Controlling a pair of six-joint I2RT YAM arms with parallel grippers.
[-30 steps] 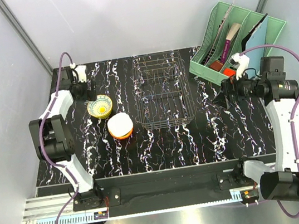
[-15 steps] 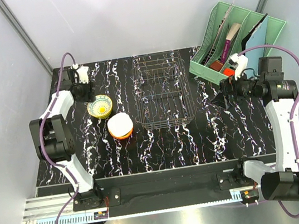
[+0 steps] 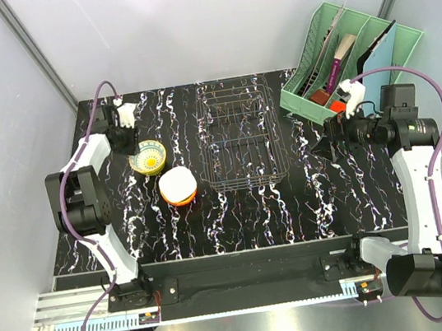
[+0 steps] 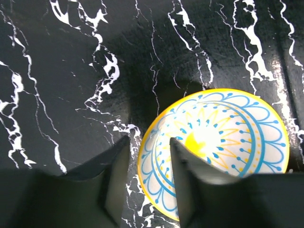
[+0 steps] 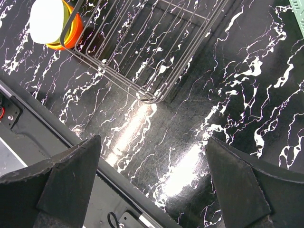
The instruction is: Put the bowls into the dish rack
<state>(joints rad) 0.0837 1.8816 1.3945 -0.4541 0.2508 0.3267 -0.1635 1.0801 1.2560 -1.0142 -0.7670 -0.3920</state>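
Observation:
A yellow-rimmed bowl with a blue pattern (image 3: 147, 157) (image 4: 223, 142) sits upright on the black marble table, left of the dish rack (image 3: 238, 138) (image 5: 147, 47), a dark wire basket with nothing in it. My left gripper (image 3: 128, 136) (image 4: 148, 142) straddles this bowl's far-left rim. One finger is outside, the other inside, and a thin strip of table shows between the outer finger and the rim. An upturned white bowl stacked on orange ones (image 3: 177, 186) (image 5: 50, 21) stands by the rack's front left corner. My right gripper (image 3: 327, 138) (image 5: 153, 142) hangs wide open, right of the rack, over bare table.
A mint-green file organiser (image 3: 346, 55) with books and small items stands at the back right, close behind the right wrist. The table's near edge and a metal rail (image 5: 71, 142) run along the front. Grey walls enclose the table on three sides.
My left gripper's fingers have drawn closer together around the patterned bowl's rim, and its wrist has shifted slightly. The bowls and the right arm have hardly moved.

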